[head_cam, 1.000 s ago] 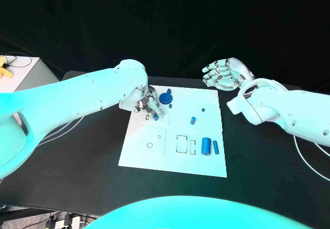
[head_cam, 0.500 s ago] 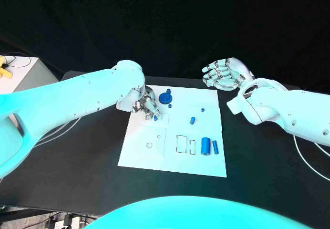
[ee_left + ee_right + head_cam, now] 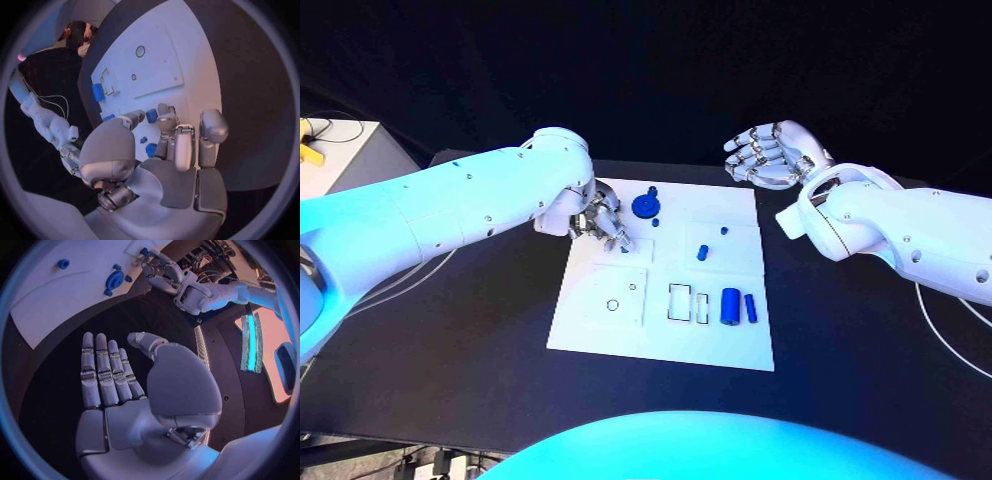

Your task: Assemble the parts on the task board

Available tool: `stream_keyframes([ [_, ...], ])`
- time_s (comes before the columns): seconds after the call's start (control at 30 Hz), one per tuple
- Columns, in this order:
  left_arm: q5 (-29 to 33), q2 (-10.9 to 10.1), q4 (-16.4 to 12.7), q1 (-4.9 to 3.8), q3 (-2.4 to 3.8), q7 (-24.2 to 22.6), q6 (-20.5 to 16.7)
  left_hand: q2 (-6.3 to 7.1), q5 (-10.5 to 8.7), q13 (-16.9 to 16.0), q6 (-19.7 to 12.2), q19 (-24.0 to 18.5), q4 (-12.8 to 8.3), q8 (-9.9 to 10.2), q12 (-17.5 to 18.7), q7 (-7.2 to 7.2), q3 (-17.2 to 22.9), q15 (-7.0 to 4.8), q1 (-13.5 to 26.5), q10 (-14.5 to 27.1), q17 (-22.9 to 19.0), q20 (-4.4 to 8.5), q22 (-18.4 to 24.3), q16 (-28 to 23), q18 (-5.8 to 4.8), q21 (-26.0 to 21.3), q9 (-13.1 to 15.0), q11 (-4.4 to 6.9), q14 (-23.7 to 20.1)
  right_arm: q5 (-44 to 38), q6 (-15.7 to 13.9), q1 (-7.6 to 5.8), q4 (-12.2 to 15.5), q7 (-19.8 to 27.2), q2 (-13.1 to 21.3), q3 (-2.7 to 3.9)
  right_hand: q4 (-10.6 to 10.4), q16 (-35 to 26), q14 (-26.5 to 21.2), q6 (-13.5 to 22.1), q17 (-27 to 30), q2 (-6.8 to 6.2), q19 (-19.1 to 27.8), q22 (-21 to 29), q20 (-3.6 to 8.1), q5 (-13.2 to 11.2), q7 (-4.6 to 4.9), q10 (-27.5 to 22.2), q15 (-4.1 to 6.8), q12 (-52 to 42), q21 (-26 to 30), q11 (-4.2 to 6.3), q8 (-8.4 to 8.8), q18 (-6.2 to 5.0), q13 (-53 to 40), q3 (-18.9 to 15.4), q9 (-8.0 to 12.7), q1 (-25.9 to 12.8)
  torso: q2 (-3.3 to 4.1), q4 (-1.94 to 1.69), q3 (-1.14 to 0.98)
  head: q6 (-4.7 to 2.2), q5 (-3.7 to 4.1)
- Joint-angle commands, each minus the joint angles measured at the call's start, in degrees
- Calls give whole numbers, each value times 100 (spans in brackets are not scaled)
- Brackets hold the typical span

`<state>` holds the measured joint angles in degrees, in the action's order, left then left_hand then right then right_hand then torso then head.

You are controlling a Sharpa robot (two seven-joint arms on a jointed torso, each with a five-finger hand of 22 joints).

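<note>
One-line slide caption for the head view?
Left hand works at the task board's far-left corner while the right hand hovers open beyond it.

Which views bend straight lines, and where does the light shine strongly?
Left wrist view: the white board has curved edges. Right wrist view: the board curves too, and a bright light strip glares at the rim. Head view: the board keeps straight edges; the left arm looks very bright.

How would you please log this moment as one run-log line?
left hand: hovering over small blue part on task board | right hand: open, off board | two blue cylinders: lying on board
</note>
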<state>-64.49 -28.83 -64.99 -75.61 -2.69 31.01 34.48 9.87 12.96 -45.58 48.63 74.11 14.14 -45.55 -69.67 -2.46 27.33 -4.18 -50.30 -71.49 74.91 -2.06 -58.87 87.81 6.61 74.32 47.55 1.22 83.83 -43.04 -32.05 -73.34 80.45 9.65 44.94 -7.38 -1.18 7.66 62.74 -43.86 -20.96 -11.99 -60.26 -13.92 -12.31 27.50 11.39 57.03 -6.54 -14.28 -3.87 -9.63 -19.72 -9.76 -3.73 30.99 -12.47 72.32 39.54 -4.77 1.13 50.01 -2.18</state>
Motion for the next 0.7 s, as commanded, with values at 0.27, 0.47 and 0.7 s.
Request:
stream_keyframes([
  [0.27, 116, -417, -631, -87, 336, -13, -325, -81, 17, 334, -250, -230, 192, 179, 206, -119, -275, 46, -426, 352, 771, -45, 387, -165, 27, -245, -6, -83, 379, -25, 38, 3, -11, 57, 25, 1, 30, -23, 20, 33, 6, -38, -2, 10, -33, 7, 272, 3, -29, 26, 6, -50, -29, -64, 7, -6, 7, -3, -4, 3, -6, -1, -17],
  [0.47, 70, -641, -740, -219, 504, -52, -497, -256, 93, 1086, -479, -695, 210, 428, 646, -272, -361, 166, -904, 991, 128, -164, 1173, -561, 175, -767, -122, -223, 103, -15, 33, 3, -50, 63, 27, 1, 30, -23, 20, 33, 6, -38, -2, 10, -33, 7, 272, 3, -29, 26, 6, -50, -29, -64, 7, -6, 7, -3, -3, 5, 0, -1, -6],
  [0.7, -157, -567, -361, -318, 568, -166, -1171, -238, 100, 1197, -715, -725, 241, 783, 687, -393, -466, 245, -1129, 1117, 29, -237, 1310, -627, 194, -890, -379, -322, 66, -9, 31, 4, -70, 67, 14, 1, 30, -23, 20, 33, 6, -38, -2, 10, -33, 7, 272, 3, -29, 26, 6, -50, -29, -64, 7, -6, 7, -3, 14, -4, 7, -1, -8],
])
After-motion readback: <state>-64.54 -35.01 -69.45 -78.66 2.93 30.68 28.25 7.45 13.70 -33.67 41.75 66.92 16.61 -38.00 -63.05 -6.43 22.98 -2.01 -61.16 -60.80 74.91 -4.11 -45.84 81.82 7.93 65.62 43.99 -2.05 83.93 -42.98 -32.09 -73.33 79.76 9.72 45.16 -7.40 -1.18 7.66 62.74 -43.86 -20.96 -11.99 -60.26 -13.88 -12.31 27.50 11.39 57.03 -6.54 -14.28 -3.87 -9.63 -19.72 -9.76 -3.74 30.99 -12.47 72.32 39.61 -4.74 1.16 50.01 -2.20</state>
